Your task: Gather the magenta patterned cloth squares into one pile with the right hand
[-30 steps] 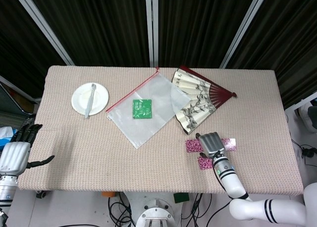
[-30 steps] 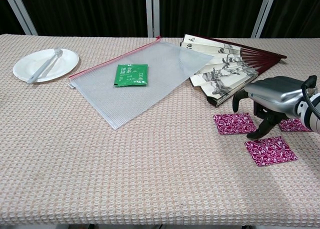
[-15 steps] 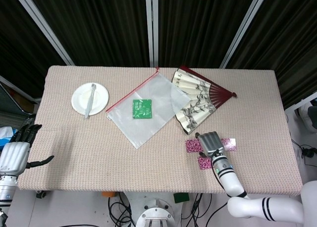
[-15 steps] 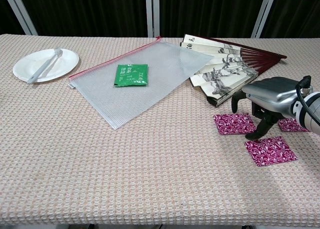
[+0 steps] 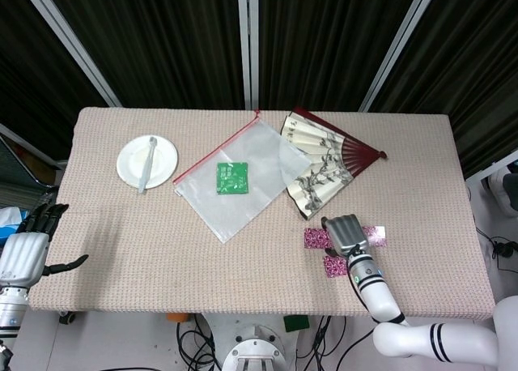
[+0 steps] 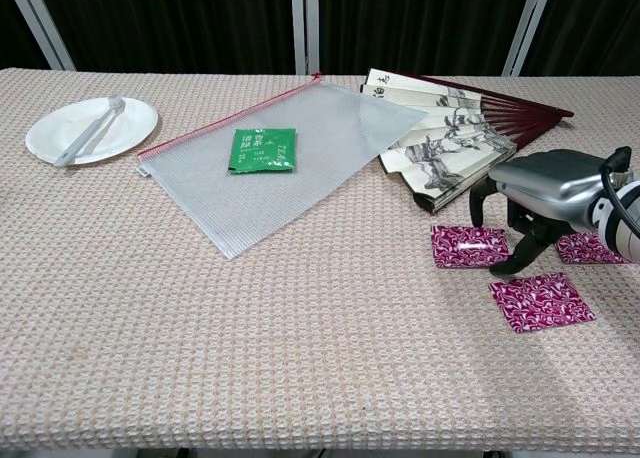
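The right hand (image 6: 545, 193) presses curled fingers (image 6: 478, 210) on one magenta square (image 6: 466, 246), its long axis left-right.

Magenta cloth squares (image 6: 541, 302) carry a white swirling pattern. The right hand (image 6: 545, 192) is silver with black fingers. The fan (image 6: 450, 138) is cream with dark ink painting and maroon ribs. The tabletop (image 6: 250, 348) is a beige weave.

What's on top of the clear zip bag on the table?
A green packet lies flat on top of the bag. Part of the fan shows through the bag, and nothing covers the packet.
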